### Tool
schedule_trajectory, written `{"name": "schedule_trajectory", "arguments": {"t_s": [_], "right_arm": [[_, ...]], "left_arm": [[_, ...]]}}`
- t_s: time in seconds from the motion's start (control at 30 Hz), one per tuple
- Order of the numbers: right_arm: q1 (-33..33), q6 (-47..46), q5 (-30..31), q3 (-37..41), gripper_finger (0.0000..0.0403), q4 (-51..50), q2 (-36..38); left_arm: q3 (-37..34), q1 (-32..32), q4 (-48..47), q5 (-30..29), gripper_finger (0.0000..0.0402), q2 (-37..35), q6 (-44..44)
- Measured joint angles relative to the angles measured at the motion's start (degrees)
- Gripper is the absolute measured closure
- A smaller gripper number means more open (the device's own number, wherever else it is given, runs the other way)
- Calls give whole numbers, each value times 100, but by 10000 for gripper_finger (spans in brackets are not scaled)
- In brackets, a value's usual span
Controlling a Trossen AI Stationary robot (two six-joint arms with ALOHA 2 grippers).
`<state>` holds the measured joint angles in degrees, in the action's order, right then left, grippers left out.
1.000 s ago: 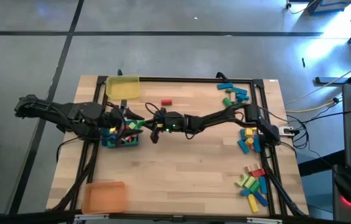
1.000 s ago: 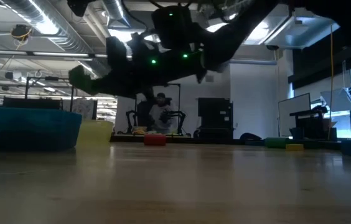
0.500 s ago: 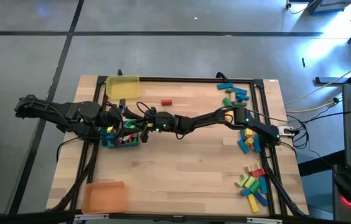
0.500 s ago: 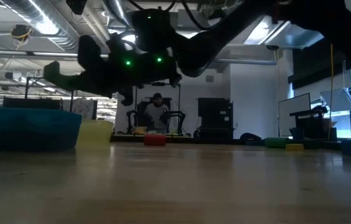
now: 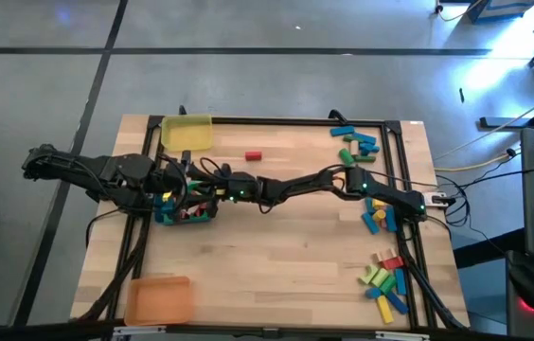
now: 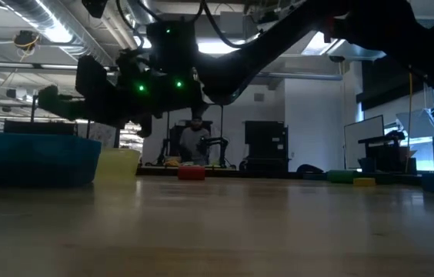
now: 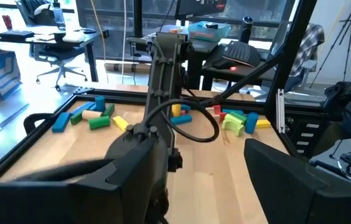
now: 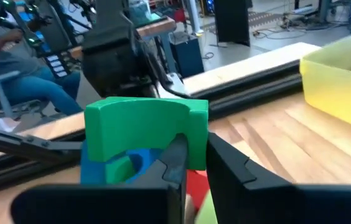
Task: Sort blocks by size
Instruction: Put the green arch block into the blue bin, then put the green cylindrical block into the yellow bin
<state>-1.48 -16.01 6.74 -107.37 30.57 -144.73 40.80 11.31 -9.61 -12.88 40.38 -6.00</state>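
My right gripper (image 8: 197, 155) is shut on a green arch-shaped block (image 8: 141, 124). It reaches across the table and hangs over the blue tray (image 5: 161, 214), which has several coloured blocks in it; the low view shows it above the blue tray (image 6: 32, 158). My left gripper (image 7: 194, 180) stands open beside that tray at the table's left, facing the right arm, with nothing between its fingers. A red block (image 5: 253, 155) lies alone on the wood at the far middle. My right gripper pinches one end of the green arch block (image 8: 197, 121) between its two fingers (image 8: 177, 155). The fingers come nearly level from the table's right side. The block hangs clear above the blue tray, its curved top up.
A yellow tray (image 5: 187, 133) sits at the far left and an orange tray (image 5: 158, 299) at the near left. Loose blocks lie in heaps along the right side (image 5: 357, 144), (image 5: 378, 213), (image 5: 385, 282). A person sits in the room beyond the table (image 6: 195, 138).
My right gripper has carried the green block toward the table's left edge and slightly down, from beside the blue tray to over it, staying shut on the block.
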Motion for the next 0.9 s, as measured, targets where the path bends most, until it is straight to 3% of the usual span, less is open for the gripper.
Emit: {"name": "schedule_trajectory", "arguments": {"t_s": [0.47, 0.67, 0.9], "right_arm": [[38, 254, -302, 1, 349, -672, 7], [39, 250, -536, 2, 268, -730, 40], [62, 529, -783, 9, 199, -2073, 628]], "left_arm": [[0, 2, -61, 2, 174, 2, 2], [0, 2, -59, 1, 174, 2, 1], [0, 2, -52, 0, 174, 2, 2]]}}
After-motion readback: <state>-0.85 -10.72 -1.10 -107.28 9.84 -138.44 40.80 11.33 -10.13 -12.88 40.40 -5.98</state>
